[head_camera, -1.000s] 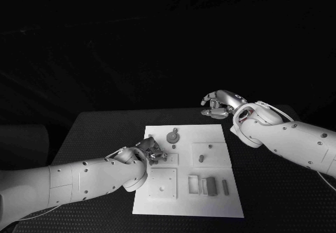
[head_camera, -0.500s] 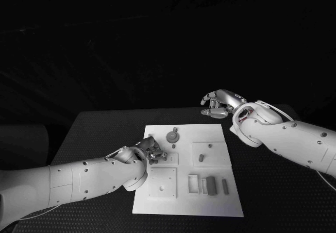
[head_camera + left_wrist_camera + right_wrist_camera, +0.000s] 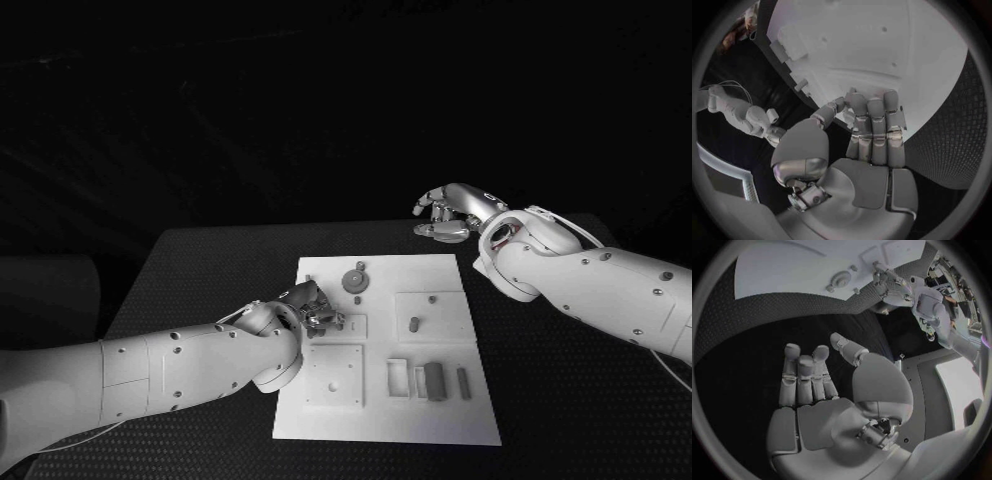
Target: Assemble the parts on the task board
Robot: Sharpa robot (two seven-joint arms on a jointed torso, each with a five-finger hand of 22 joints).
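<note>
On the black desk [image 3: 216,270], seen from the head camera, the white task board [image 3: 387,420] lies lengthwise in the middle. The left hand [image 3: 307,312] rests over the board's left edge, about halfway along it, with its fingers curled down at a small square recess; whether they pinch a part there cannot be told from this angle. A round grey part [image 3: 356,283] with a thin stem lies near the board's far end. A small upright peg [image 3: 414,325] stands in a square plate to the right of the left hand. Open white trays, a thick grey cylinder and a thin grey rod lie side by side near the board's right edge, closer to the robot. A square plate [image 3: 335,378] with a small hole sits just left of them. The right hand [image 3: 454,217] hangs beyond the board's far right corner, well apart from it, fingers loosely bent and apart, holding nothing.

From the left wrist camera, the left hand [image 3: 870,132] has its fingers held together and bent forward, their tips above the task board [image 3: 898,55] near its edge. The thumb bends in towards them; anything between them is hidden.

From the right wrist camera, the right hand [image 3: 817,390] is over the dark desk [image 3: 748,340], its fingers half curled with gaps between them and nothing in its palm. The task board [image 3: 792,270] lies beyond, with the left hand [image 3: 887,282] over it.
</note>
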